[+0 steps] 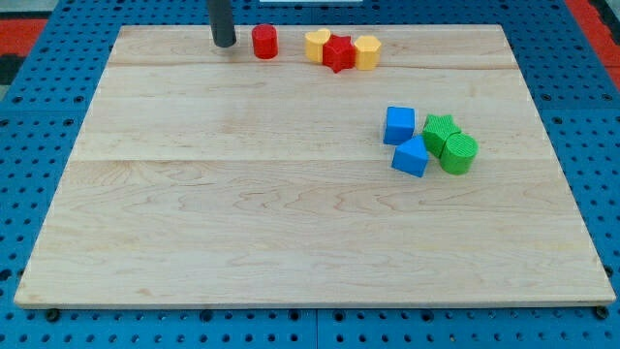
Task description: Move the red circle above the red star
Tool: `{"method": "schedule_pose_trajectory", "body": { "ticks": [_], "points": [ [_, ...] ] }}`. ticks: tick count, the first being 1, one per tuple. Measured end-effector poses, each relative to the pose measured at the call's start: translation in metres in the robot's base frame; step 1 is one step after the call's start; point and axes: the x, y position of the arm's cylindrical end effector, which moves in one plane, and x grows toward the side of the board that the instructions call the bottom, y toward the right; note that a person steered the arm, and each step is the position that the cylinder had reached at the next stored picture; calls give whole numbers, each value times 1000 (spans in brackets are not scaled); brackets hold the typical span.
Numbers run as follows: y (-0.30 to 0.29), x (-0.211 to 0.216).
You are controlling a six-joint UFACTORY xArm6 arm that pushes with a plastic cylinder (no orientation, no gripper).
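Observation:
The red circle (264,42) is a short red cylinder near the board's top edge, left of centre. The red star (339,52) lies to its right, wedged between two yellow blocks, one on its left (316,45) and one on its right (367,50). My tip (224,44) stands on the board just left of the red circle, with a small gap between them. The circle and the star are at about the same height in the view, roughly a block's width apart.
A blue cube (398,125), a blue block (410,157), a green star (441,131) and a green circle (459,153) cluster at the view's right middle. The wooden board (291,223) lies on a blue perforated table.

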Motion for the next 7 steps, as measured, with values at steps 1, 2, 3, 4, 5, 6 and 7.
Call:
{"method": "schedule_pose_trajectory", "body": {
  "ticks": [1,2,3,4,5,6,7],
  "points": [
    [59,3],
    [67,2],
    [39,-38],
    [55,-44],
    [128,-43],
    [152,-38],
    [136,-31]
  ]
}}
